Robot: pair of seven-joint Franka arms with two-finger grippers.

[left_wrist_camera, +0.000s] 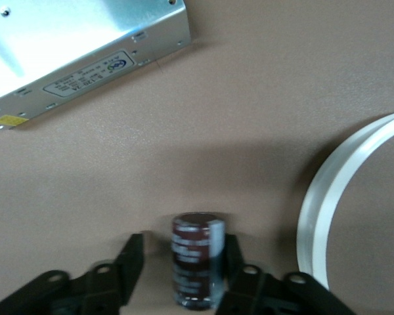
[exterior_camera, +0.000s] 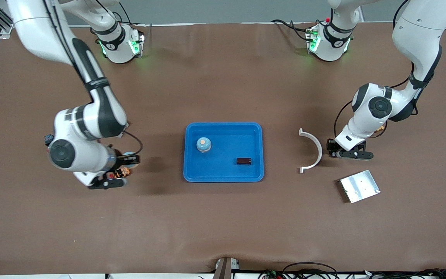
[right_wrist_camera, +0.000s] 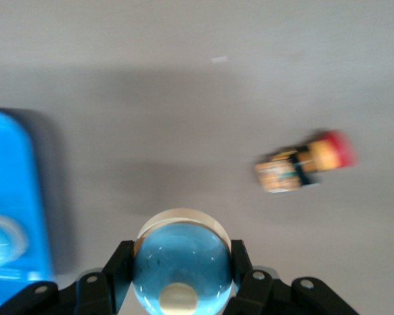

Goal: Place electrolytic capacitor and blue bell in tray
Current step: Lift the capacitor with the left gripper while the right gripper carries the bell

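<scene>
Your left claw (left_wrist_camera: pixel 184 262) is closing around an upright dark-maroon cylindrical capacitor (left_wrist_camera: pixel 196 259) low over the brown worktop (exterior_camera: pixel 223 217); its print is unreadable. Your right claw (right_wrist_camera: pixel 180 275) is closed on a translucent blue dome bell (right_wrist_camera: pixel 180 266). The bright-blue rectangular plastic tray (exterior_camera: pixel 223 130) sits mid-worktop. The silver metal box (left_wrist_camera: pixel 72 46) has an illegible white label.
</scene>
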